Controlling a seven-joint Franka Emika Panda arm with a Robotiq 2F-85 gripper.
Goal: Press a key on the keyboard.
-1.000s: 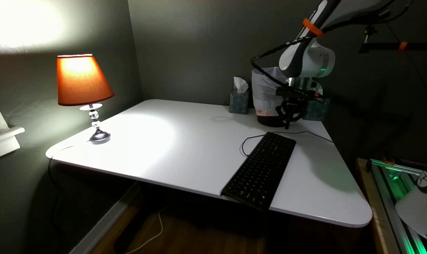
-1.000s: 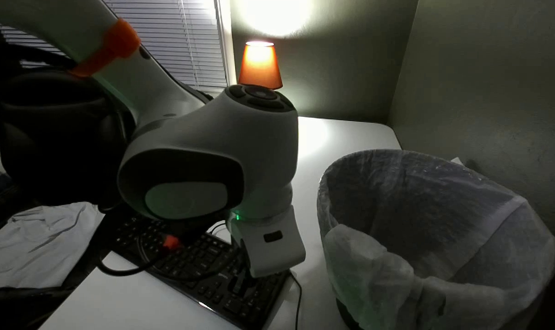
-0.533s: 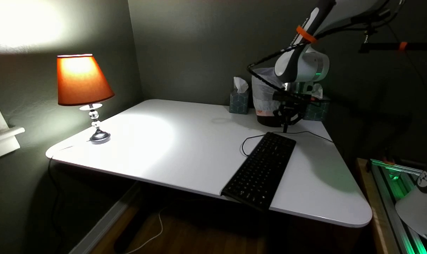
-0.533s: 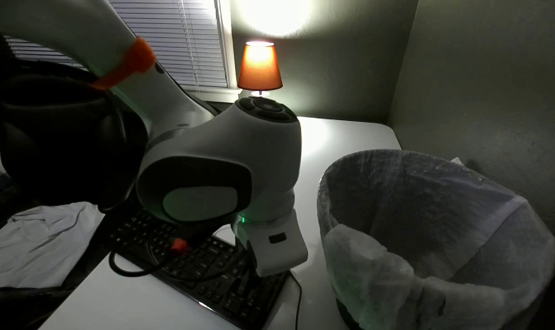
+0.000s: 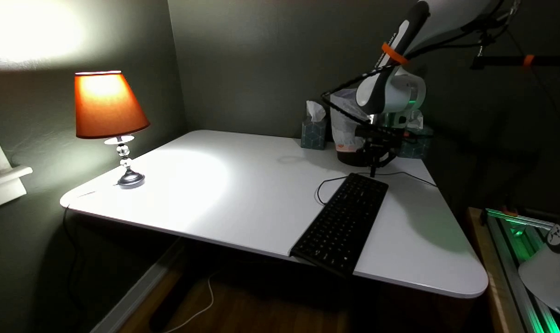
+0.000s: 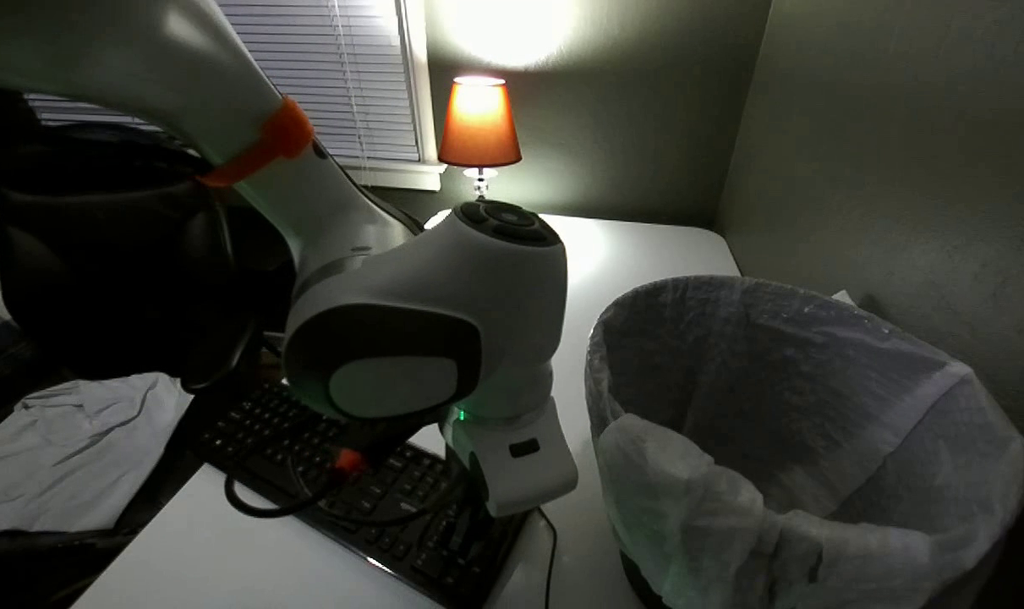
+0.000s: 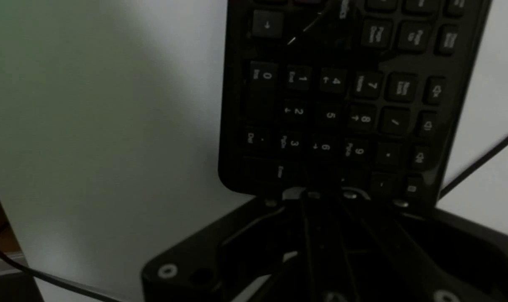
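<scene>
The long black keyboard (image 5: pixel 342 224) lies on the white table in both exterior views, its near end sticking out past the table edge. It is partly behind the arm in an exterior view (image 6: pixel 410 482). The wrist view shows its number pad end (image 7: pixel 329 96). My gripper (image 5: pixel 372 172) is shut and empty, pointing down at the keyboard's far end. In the wrist view the dark fingertips (image 7: pixel 324 178) are over the last key column, between Enter and minus, hiding part of the plus key. I cannot tell whether they touch it.
The keyboard's thin cable (image 5: pixel 402 173) runs across the table (image 5: pixel 243 185) behind the gripper. A lined trash bin (image 6: pixel 782 397) stands close beside the arm. Tissue boxes (image 5: pixel 313 135) stand at the back. An orange lamp (image 5: pixel 108 106) is at the far side.
The arm has come down and shifted slightly toward the keyboard. The fingertips are lower, by the keyboard's far end. The gripper stays shut and the keyboard has not moved.
</scene>
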